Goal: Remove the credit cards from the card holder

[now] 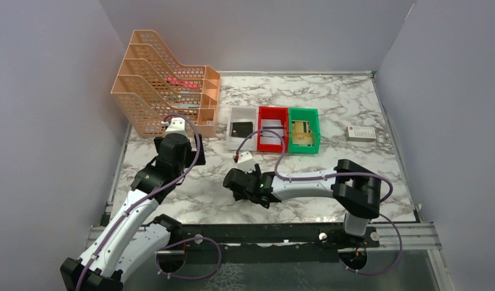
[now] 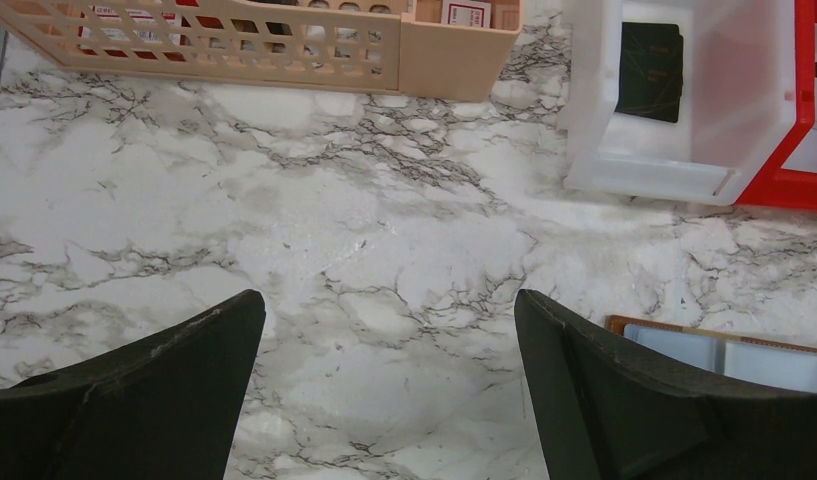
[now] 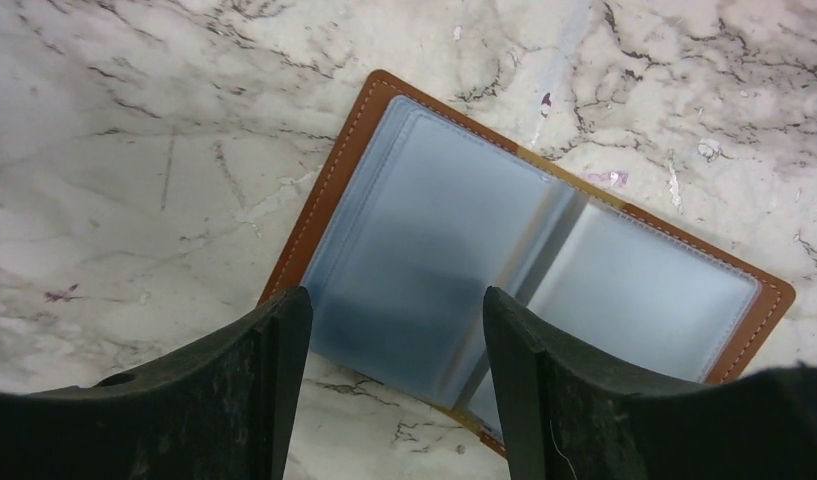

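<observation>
- Right gripper (image 3: 392, 305): jaws stood moderately apart and held nothing; marble and blue sleeve showed through the gap.
- Card holder (image 3: 544, 270): lay open and flat on the marble table (image 3: 134, 150), directly below this claw and close under its tips.
  - One leaf sat beneath the gap between the fingers. The other leaf ran out past one finger.
  - The long axis of the opened booklet ran slantwise to the line between the fingertips, and the spine fold crossed it at a diagonal.
- Sleeves: pale blue and cloudy. No card could be made out in the top pair; the sleeves beneath were hidden.
- Left gripper (image 2: 389, 310): jaws stood at full spread and empty over bare marble. Only a corner of the holder showed, behind one finger and off to that claw's side.
- Nearer arm: the right, judged ready for a straight descent; the left would need a sideways shift first.
- Credit cards: well ahead of both claws.
  - A black card (image 1: 241, 128) lay in the white bin (image 1: 243, 110).
  - Pale cards (image 1: 270, 124) lay in the red bin (image 1: 273, 110).
  - A gold card (image 1: 302, 133) lay in the green bin (image 1: 303, 111).
</observation>
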Tool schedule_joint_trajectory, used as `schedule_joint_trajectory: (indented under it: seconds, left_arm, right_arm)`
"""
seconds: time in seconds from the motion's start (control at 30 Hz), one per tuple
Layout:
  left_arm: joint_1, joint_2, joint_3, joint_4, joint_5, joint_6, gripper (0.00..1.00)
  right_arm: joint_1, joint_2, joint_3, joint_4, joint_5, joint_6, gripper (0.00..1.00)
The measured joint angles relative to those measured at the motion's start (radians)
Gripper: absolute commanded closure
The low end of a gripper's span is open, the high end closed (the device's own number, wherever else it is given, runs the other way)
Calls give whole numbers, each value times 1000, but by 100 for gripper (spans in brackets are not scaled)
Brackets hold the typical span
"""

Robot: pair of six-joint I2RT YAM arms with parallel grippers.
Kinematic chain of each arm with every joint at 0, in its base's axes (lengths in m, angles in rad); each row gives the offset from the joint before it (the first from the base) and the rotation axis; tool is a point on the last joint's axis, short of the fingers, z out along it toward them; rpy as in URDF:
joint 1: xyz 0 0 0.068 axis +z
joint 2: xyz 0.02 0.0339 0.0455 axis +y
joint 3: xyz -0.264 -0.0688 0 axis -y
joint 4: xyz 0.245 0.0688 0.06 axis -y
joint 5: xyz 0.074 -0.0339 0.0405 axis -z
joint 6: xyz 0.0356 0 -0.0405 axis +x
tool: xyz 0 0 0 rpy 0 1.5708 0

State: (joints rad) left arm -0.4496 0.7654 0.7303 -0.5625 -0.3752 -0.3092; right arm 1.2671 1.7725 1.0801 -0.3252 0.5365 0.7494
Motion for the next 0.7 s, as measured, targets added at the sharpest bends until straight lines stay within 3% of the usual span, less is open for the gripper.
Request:
schedule_joint_trajectory:
  seconds: [0.13,0.37,0.7]
  left_arm:
    - [3,-5,0,0,0,0,1]
    - [3,7,0,0,0,0,1]
    - [5,12,0,0,0,0,1]
  right_arm:
    - [0,61,22,-16,21,16,34]
    - [3,69,31,-3,42,52,63]
    - [-2,-23,-94,101,13,17,98]
